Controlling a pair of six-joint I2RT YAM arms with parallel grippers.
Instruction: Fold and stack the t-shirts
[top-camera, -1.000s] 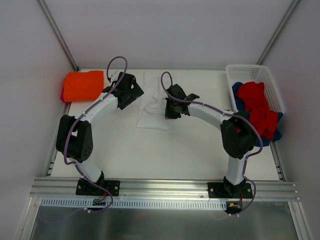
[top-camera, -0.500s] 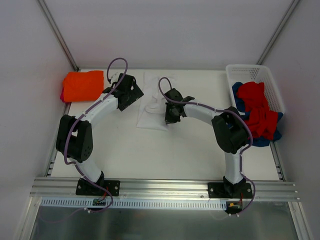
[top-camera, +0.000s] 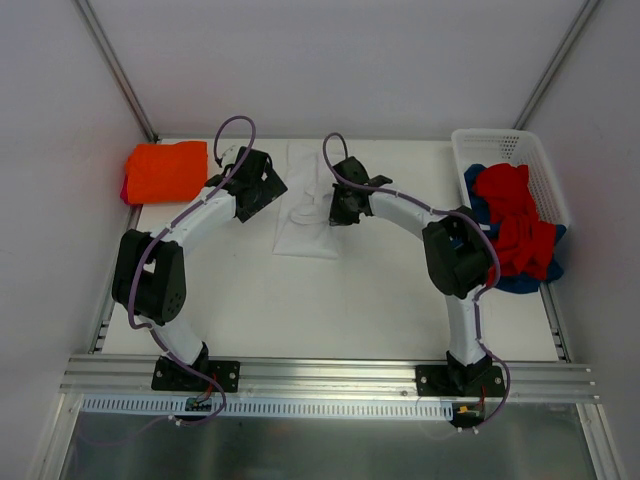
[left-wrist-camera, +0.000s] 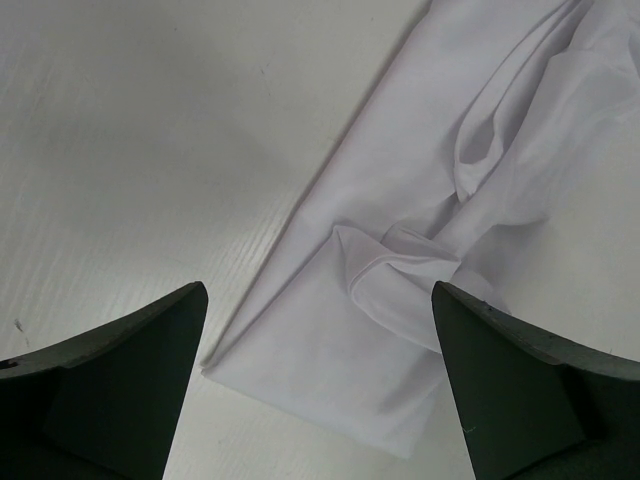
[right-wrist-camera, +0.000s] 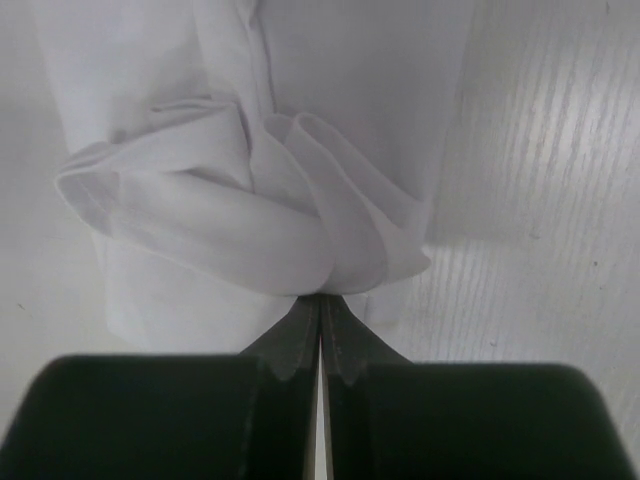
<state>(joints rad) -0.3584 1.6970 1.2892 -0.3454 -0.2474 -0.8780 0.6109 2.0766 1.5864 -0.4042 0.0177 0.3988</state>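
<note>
- White t-shirt (top-camera: 303, 208) lies in the upper middle of the overhead view, on the table (top-camera: 300, 300), as a long narrow strip running top to bottom, partly folded, with a rumpled lump near its middle.
- Right gripper (top-camera: 337, 213) sits at the right edge of that strip. In the right wrist view the gripper (right-wrist-camera: 320, 300) has its jaws pressed together, pinching a bunched loop of the white t-shirt (right-wrist-camera: 250, 210) right at the tips.
- Left gripper (top-camera: 263, 187) is just beside the strip's left edge. In the left wrist view the gripper (left-wrist-camera: 318, 295) is spread wide, both dark fingers (left-wrist-camera: 110, 380) at the bottom corners of the frame, nothing between them, with the cloth's lower left corner below.
- The white t-shirt (left-wrist-camera: 420, 200) fills the right half of the left wrist view, with creases and a small rolled fold near its centre.
- Orange t-shirt (top-camera: 166, 170) is folded flat at the upper left of the table, right beside the left arm.
- Basket (top-camera: 492, 140) stands at the upper right edge. Red t-shirts (top-camera: 515, 215) are heaped in it and spill over its lower rim.
- Blue t-shirt (top-camera: 522, 283) shows under the red heap, at the basket's lower end.
</note>
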